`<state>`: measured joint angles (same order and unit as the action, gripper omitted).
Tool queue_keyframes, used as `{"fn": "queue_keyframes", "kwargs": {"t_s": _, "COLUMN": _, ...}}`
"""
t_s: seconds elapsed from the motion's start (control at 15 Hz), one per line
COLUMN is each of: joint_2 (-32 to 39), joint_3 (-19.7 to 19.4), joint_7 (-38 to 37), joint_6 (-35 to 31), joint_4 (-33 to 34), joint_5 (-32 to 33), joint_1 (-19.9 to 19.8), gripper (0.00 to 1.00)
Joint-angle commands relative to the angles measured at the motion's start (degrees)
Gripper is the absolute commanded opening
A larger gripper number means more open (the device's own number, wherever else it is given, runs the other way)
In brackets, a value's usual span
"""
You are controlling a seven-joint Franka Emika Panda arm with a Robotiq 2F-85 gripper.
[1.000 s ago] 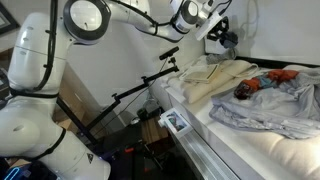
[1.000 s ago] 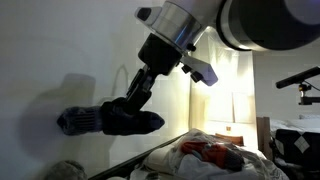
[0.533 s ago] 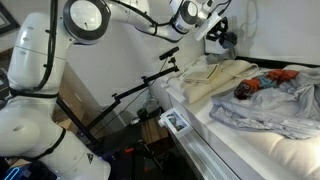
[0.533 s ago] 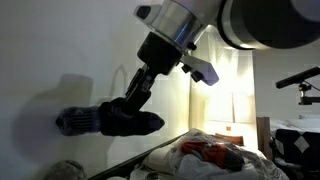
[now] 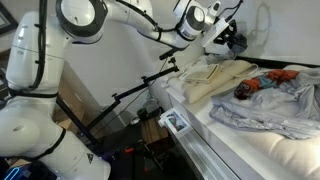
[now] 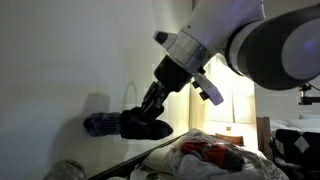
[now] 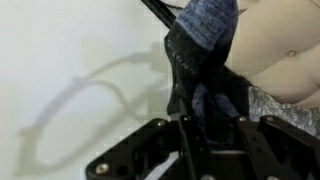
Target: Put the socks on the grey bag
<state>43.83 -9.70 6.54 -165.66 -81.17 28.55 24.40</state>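
The gripper (image 7: 212,112) is clamped on dark blue socks (image 7: 204,40), upper centre in the wrist view. The grey bag (image 5: 268,108) lies lower right in an exterior view.

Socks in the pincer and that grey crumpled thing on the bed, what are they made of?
The socks are probably knitted fabric, dark with a speckled blue end; the wrist view shows soft, fuzzy texture where the pincer squeezes them. The grey thing looks like thin, soft cloth, lying in loose wrinkles; which fabric, I cannot tell.
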Motion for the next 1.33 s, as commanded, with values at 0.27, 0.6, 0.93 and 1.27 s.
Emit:
{"fn": "queue_keyframes", "kwargs": {"t_s": 0.27, "joint_2": -5.90, "joint_3": -14.40, "joint_7": -12.85, "joint_6": -12.58, "joint_4": -16.61, "joint_5": 2.55, "joint_1": 4.63, "gripper": 0.04}}
{"fn": "queue_keyframes", "kwargs": {"t_s": 0.6, "joint_2": -5.08, "joint_3": -26.17, "joint_7": -20.59, "joint_6": -15.92, "joint_4": -21.28, "joint_5": 1.04, "joint_1": 10.91, "gripper": 0.04}}
{"fn": "queue_keyframes", "kwargs": {"t_s": 0.93, "joint_2": -3.91, "joint_3": -30.11, "joint_7": -26.39, "joint_6": -14.59, "joint_4": -24.17, "joint_5": -0.22, "joint_1": 12.33, "gripper": 0.04}}
{"fn": "queue_keyframes", "kwargs": {"t_s": 1.27, "joint_2": -1.58, "joint_3": -28.76, "joint_7": -23.20, "joint_6": -12.01, "joint_4": -23.94, "joint_5": -5.53, "joint_1": 10.91, "gripper": 0.04}}
